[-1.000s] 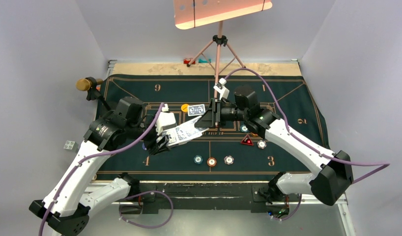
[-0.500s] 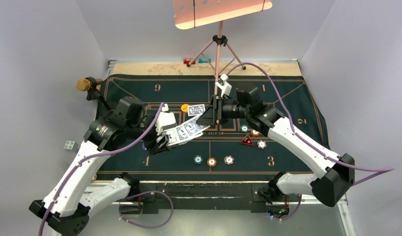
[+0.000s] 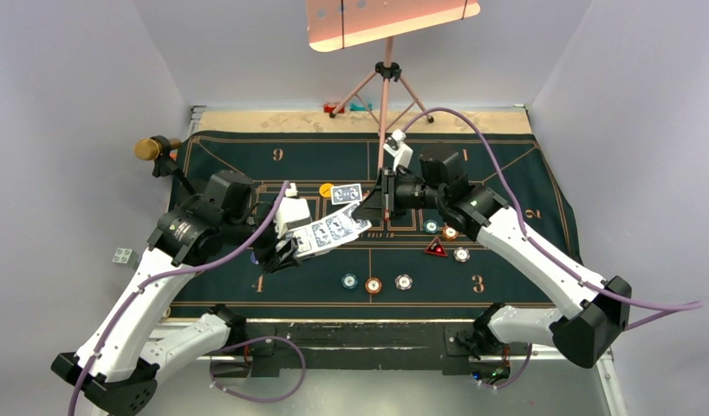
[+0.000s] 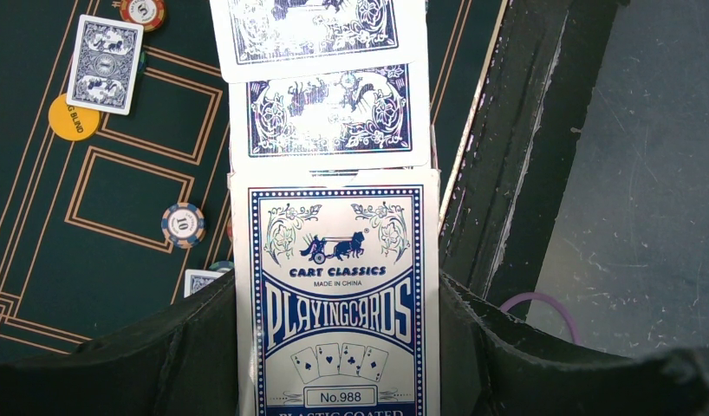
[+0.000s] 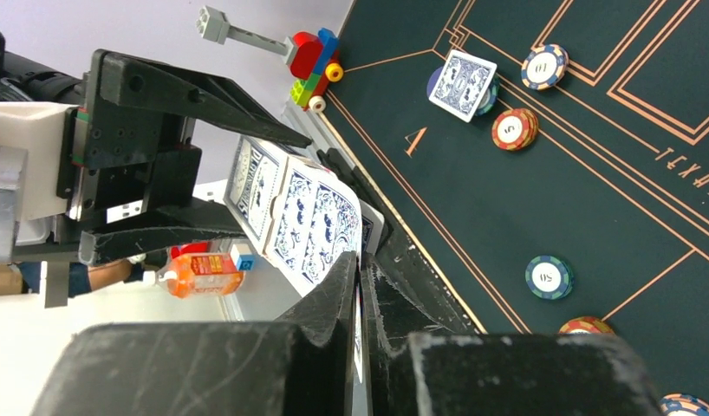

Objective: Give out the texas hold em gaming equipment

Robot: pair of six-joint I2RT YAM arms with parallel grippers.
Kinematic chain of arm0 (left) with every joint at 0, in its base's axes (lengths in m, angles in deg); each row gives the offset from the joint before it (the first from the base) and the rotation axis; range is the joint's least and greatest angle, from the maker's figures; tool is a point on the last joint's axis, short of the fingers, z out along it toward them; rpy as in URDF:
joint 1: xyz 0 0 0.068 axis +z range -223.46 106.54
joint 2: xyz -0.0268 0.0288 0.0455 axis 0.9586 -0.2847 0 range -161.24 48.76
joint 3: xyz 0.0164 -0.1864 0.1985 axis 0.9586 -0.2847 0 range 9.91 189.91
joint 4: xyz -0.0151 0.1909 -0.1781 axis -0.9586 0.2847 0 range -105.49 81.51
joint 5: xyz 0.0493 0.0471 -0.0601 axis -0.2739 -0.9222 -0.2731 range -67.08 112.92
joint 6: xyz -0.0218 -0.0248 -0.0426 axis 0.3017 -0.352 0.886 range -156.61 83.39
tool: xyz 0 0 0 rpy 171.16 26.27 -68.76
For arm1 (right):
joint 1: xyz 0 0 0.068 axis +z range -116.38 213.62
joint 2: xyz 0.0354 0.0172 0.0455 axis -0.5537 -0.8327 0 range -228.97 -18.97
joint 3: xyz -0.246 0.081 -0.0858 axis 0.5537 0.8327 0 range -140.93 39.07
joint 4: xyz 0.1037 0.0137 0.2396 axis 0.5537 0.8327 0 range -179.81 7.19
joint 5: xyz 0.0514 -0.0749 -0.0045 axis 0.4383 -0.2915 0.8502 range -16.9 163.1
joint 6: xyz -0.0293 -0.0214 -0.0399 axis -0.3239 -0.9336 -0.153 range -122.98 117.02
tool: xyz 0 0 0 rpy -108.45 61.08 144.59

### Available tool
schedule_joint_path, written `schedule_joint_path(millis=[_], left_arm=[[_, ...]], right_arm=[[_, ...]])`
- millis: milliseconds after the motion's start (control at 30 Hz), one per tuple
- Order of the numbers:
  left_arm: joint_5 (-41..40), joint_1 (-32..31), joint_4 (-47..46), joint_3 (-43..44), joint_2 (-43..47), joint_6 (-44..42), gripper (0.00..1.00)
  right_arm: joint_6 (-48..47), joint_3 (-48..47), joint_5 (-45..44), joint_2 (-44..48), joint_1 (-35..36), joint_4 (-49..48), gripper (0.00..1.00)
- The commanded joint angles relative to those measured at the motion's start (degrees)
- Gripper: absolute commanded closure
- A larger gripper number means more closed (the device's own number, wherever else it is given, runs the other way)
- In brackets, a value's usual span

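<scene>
The mat is matt dark-green felt with printed gold lines. The box is glossy printed cardboard, and the cards have a smooth sheen. They may be coated paper or plastic; it is hard to tell. The chips look like hard, smooth plastic. The left fingers are matt black plastic, scuffed — the right fingers likewise, scratched grey. The arm shells are glossy white plastic; the table strip looks like bare wood.
</scene>
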Motion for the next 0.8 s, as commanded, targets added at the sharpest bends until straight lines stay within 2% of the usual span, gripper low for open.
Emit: schedule_joint_path(millis=[0, 400, 633, 767], left_arm=[[1.4, 0.4, -2.2, 2.0, 0.7, -0.3, 1.0], [1.5, 0.3, -2.2, 1.8, 1.0, -0.3, 1.0], [1.2, 0.3, -2.2, 1.7, 1.0, -0.5, 1.0], [1.2, 0.3, -2.1, 1.7, 1.1, -0.5, 1.0]], right_arm=[[-1.2, -3.8, -0.7, 1.2, 0.0, 0.3, 0.95], [-0.7, -5.7, 2.2, 1.2, -0.2, -0.1, 1.0], [4.9, -3.0, 8.7, 4.1, -6.0, -6.4, 1.0], [5.7, -2.2, 11.3, 5.2, -11.2, -6.3, 1.0]])
